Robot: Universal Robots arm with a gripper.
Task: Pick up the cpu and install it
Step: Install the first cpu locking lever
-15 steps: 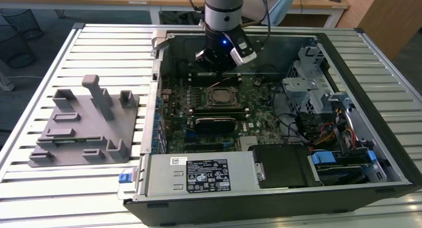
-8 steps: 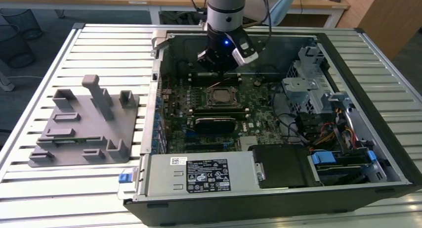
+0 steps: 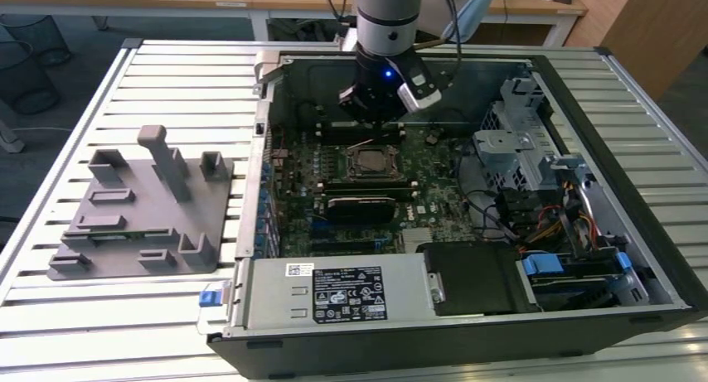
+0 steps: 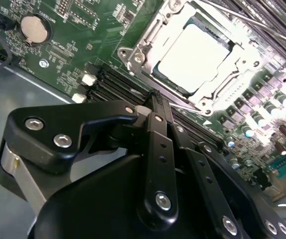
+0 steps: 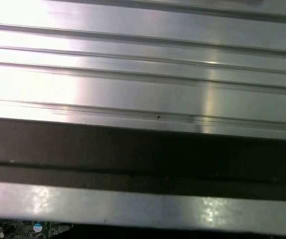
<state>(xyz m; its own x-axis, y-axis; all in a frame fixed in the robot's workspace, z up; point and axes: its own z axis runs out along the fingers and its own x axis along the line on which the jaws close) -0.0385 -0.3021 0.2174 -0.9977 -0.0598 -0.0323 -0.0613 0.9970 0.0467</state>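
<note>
The cpu (image 4: 192,54) lies flat in the motherboard socket (image 3: 370,161), its silvery-white top framed by the socket's metal plate (image 4: 133,55). My gripper (image 3: 372,117) hangs over the motherboard inside the open computer case, just beyond the socket's far side in the exterior view. In the second wrist view the gripper (image 4: 151,99) has its black fingers drawn together to a point beside the socket frame, with nothing between them. It is apart from the cpu and shut.
A grey plastic holder tray (image 3: 133,216) stands on the slatted metal table (image 5: 143,84) at the exterior view's left. Inside the case are a power supply (image 3: 332,292), a drive cage (image 3: 518,142), cables (image 3: 542,224) and memory slots (image 4: 113,82).
</note>
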